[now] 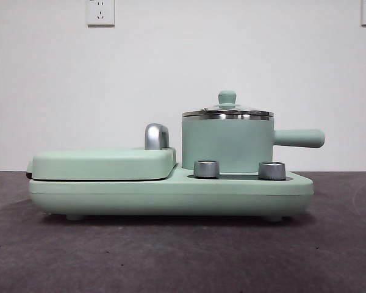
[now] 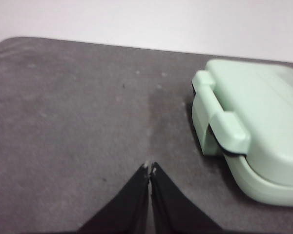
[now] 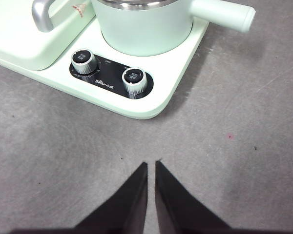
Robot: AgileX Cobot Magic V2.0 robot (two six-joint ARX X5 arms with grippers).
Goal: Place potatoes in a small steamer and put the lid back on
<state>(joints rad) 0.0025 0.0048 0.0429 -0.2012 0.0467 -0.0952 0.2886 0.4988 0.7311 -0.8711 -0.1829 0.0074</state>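
Dark grey felt-like bench (image 1: 171, 256), plain white wall w/ 2 sockets. 1 mint cooker base (image 1: 171, 194): 1 small steamer (image 1: 227, 145) on it behind 2 dials, 1 lid (image 1: 227, 112) on top, handle axis horizontal, pointing away from grill plate (image 1: 104, 163). Left gripper (image 2: 150, 168) & right gripper (image 3: 151, 165): jaws nearly closed, empty, above bare bench near base.

The small steamer (image 1: 227, 144) has a smooth, matt mint-green body under a shiny steel rim. Its lid (image 1: 227, 110) is clear glass edged in polished steel. Two knobs (image 3: 135, 81) look like brushed metal. The worktop (image 1: 171, 256) is dark grey, matt and slightly fuzzy.
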